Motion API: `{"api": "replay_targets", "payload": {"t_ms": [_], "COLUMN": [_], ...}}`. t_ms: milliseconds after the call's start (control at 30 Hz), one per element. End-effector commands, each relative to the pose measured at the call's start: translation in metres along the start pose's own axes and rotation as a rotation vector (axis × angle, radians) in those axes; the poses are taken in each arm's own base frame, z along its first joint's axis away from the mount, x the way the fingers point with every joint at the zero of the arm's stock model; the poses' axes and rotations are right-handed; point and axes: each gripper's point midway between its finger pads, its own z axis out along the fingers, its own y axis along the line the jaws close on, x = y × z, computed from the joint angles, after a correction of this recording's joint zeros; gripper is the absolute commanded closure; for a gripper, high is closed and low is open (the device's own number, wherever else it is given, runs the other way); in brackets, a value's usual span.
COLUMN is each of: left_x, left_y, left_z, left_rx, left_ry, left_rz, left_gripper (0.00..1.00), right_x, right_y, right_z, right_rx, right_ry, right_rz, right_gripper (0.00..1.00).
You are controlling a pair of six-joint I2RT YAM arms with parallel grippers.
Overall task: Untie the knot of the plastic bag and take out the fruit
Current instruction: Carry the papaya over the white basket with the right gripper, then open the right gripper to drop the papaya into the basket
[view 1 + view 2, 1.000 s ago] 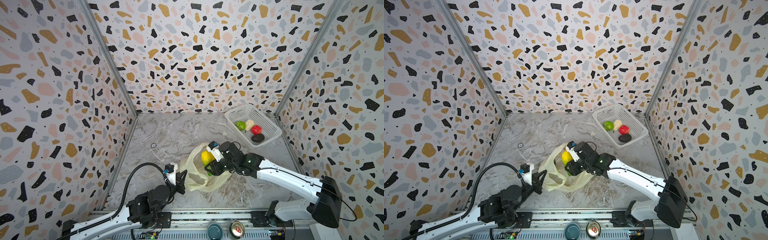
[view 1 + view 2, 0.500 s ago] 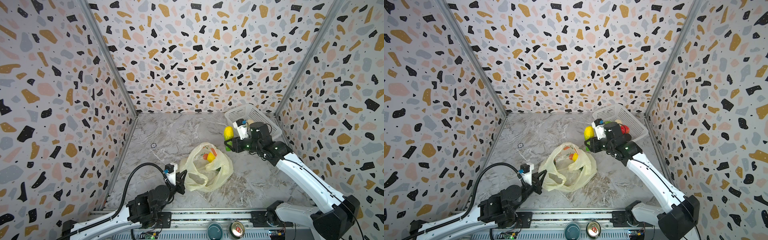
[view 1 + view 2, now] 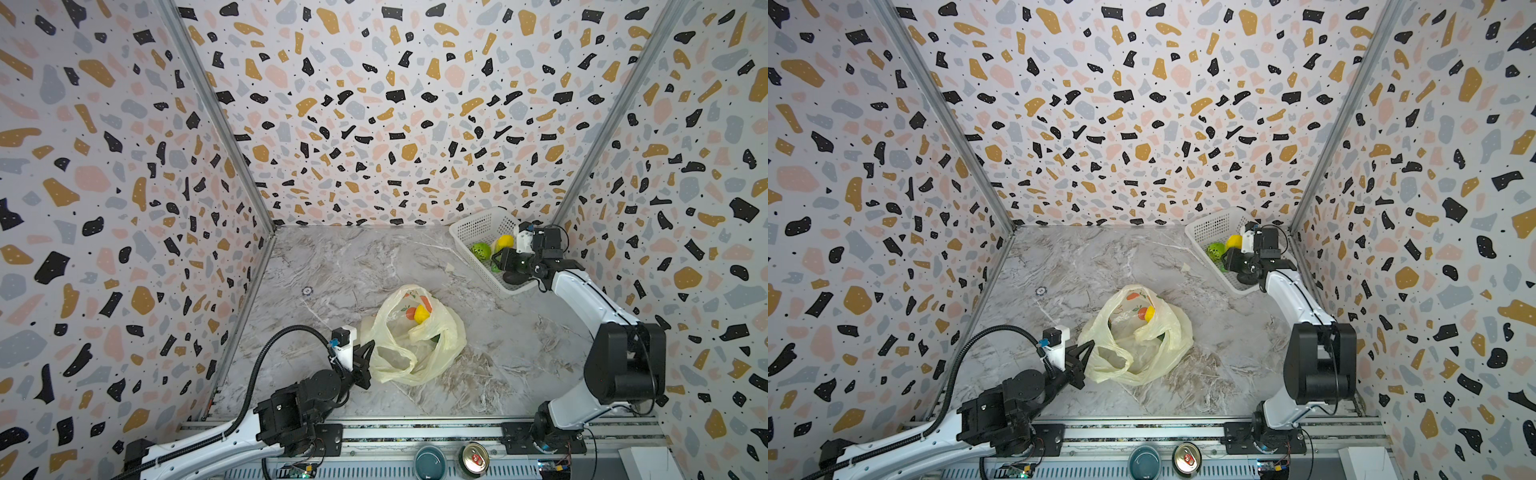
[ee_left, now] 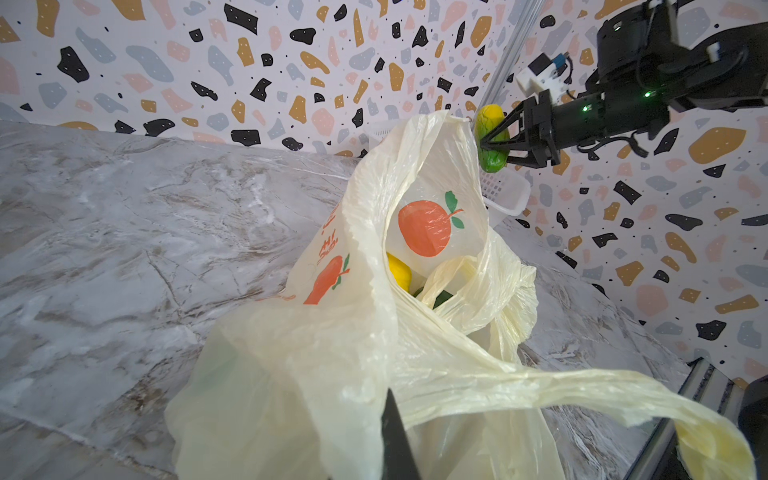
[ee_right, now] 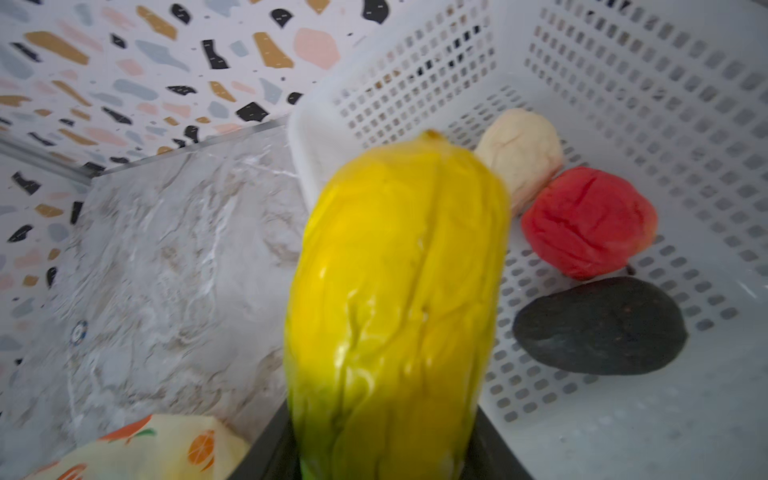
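Over basket (image 3: 478, 227) holding other fruit pieces (image 5: 588, 222): right pincer (image 4: 492, 145) pinching yellow-green fruit (image 5: 395, 291); left pincer (image 3: 369, 353) pinching plastic bag (image 3: 432, 353) edge.

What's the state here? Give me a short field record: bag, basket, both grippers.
plastic bag: mouth open, no knot visible
inside bag: yellow fruit, a dark green piece
basket: lime green fruit, cream fruit, red fruit, near-black fruit
left gripper: shut on the bag's edge
right gripper: gripping yellow-green fruit above the basket's rim
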Motion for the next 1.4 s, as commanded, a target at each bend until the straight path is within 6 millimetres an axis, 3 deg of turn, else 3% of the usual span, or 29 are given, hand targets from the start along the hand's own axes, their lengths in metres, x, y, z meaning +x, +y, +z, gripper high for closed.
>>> {"api": "replay_targets", "payload": {"t_ms": [0, 267, 500, 733, 933, 1067, 1200, 1367], "left_x": [-0.008, -0.013, -0.013, -0.014, -0.014, -0.015, -0.016, -0.019], "left_y": [-0.007, -0.007, -0.006, -0.006, -0.006, -0.007, -0.007, -0.006], "left_z": [0.000, -0.001, -0.002, -0.002, -0.002, -0.002, -0.003, -0.005], "left_rx": [0.029, 0.025, 0.024, 0.023, 0.022, 0.024, 0.028, 0.024], "left_ry": [-0.036, -0.047, -0.049, -0.047, -0.047, -0.052, -0.056, -0.064], "left_rz": [-0.020, -0.019, -0.023, -0.022, -0.020, -0.018, -0.020, -0.018], "left_gripper": [1.00, 1.00, 1.00, 1.00, 1.00, 1.00, 1.00, 1.00], "right_x": [-0.042, -0.048, -0.036, -0.042, -0.044, -0.034, -0.012, 0.032], "right_y": [-0.011, -0.041, -0.048, -0.037, -0.014, 0.015, 0.055, 0.104], "right_z": [0.001, 0.044, 0.049, 0.040, 0.029, 0.011, -0.015, -0.055], "right_rx": [0.054, 0.162, 0.223, 0.206, 0.140, 0.047, -0.061, -0.197], "right_ry": [-0.095, 0.005, 0.050, 0.023, 0.019, 0.030, 0.056, 0.112], "right_rz": [-0.022, -0.066, -0.116, -0.123, -0.123, -0.135, -0.172, -0.247], "right_gripper": [0.52, 0.45, 0.23, 0.18, 0.17, 0.17, 0.16, 0.16]}}
